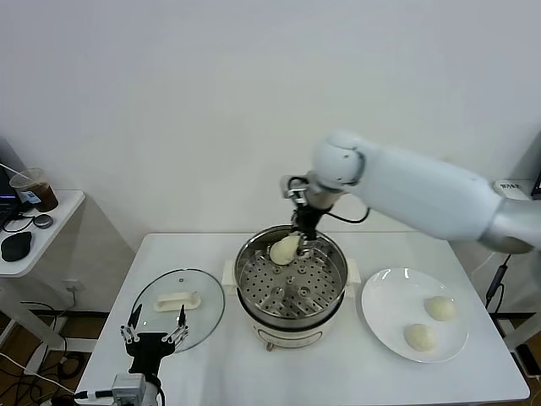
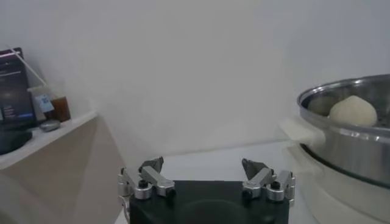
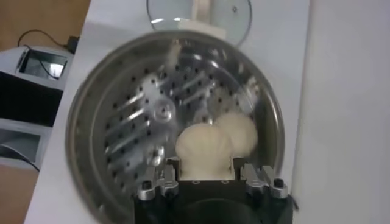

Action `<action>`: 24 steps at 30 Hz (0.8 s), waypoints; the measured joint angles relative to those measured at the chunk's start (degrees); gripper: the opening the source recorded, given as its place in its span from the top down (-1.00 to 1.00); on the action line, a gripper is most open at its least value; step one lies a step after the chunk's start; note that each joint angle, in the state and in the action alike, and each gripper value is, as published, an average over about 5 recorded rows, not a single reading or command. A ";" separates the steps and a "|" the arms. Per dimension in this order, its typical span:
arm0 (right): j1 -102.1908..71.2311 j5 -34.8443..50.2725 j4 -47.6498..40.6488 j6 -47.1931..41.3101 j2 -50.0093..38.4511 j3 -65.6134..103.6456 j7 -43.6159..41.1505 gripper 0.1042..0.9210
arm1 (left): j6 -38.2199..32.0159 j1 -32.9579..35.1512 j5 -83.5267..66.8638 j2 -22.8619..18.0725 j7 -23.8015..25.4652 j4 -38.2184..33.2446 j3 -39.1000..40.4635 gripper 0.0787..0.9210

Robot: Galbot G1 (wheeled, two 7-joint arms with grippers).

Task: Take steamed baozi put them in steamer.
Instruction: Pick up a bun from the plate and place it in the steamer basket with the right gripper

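A baozi (image 1: 285, 249) hung over the far side of the steamer (image 1: 292, 283), just inside its rim and above the perforated tray, clenched between the fingers of the right tool (image 1: 297, 241). In the right wrist view that bun (image 3: 203, 148) sat between the tool's fingers, and there was a second rounded white shape beside it, though whether that was another baozi or a reflection in the shiny wall could not be told for certain. The right arm reached in from the robot's right, over the pot. Two more baozi (image 1: 439, 308) (image 1: 420, 337) lay apart on the white plate (image 1: 385, 315), which stood just to the right of the steamer on the white surface (image 1: 338, 372). On the steamer's left lay the glass lid (image 1: 178, 306) with its white handle up. The left tool (image 1: 154, 335) hovered near the lid's front edge, fingers released and spread, holding nothing. A side shelf (image 1: 34, 233) at the far left carried a drink cup (image 1: 35, 189).
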 measured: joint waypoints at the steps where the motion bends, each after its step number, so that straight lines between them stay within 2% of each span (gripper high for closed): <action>1: -0.28 -0.04 -0.41 -0.27 0.92 -0.34 0.33 -0.02 | 0.01 0.00 -0.04 -0.06 0.01 -0.05 0.01 -0.77; 17: -5.01 -2.11 -4.52 -3.27 9.72 -2.51 4.23 -0.03 | 0.13 0.14 -0.43 -0.73 -0.04 -0.91 0.45 -0.77; 20: -5.55 -2.33 -4.72 -3.53 10.12 -2.66 4.72 -0.13 | 0.14 0.01 -0.45 -0.73 -0.04 -0.80 0.45 -0.77; 24: -5.86 -2.31 -4.82 -3.67 10.34 -2.62 5.24 -0.40 | 0.22 -0.18 -0.51 -0.86 0.03 -0.64 0.51 -0.77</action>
